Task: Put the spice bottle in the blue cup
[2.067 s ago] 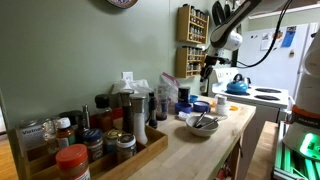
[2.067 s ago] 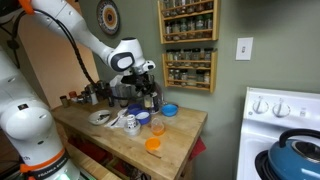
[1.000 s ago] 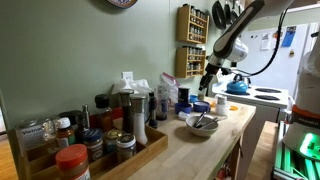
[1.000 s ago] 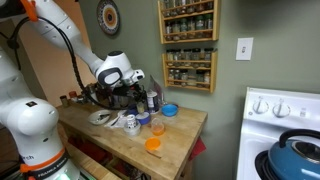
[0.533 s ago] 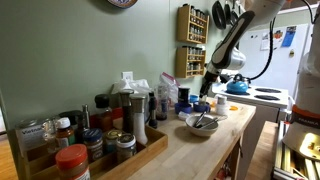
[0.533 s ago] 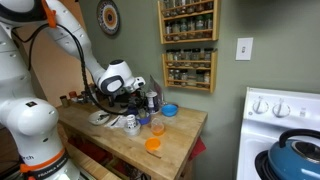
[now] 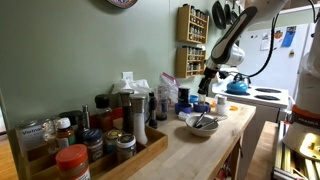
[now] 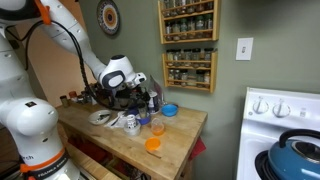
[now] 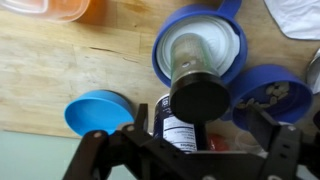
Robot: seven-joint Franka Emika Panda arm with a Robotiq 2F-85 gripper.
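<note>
In the wrist view the spice bottle (image 9: 198, 92), a slim jar with a black lid, stands upright between the wide-apart jaws of my gripper (image 9: 198, 125), and neither finger touches it. Its lower end sits inside a darker blue mug (image 9: 228, 62) with a white inside and a handle. The short, bright blue cup (image 9: 100, 112) stands empty just left of the bottle. In an exterior view my gripper (image 8: 150, 100) hangs low over the counter, left of the blue cup (image 8: 169, 110). In an exterior view my gripper (image 7: 207, 88) is behind the white bowl (image 7: 200, 123).
A dark blue jar with a white label (image 9: 165, 128) and a blue dish (image 9: 268, 90) crowd the mug. An orange cup (image 9: 60, 8) stands nearer the counter's edge. A crate of jars (image 7: 90, 140), a wall spice rack (image 8: 188, 45) and a stove with a blue kettle (image 8: 300, 150) surround the counter.
The arm came down to the counter with the bottle in its grip. In the last half second the jaws opened and let the bottle go; the arm has hardly moved since.
</note>
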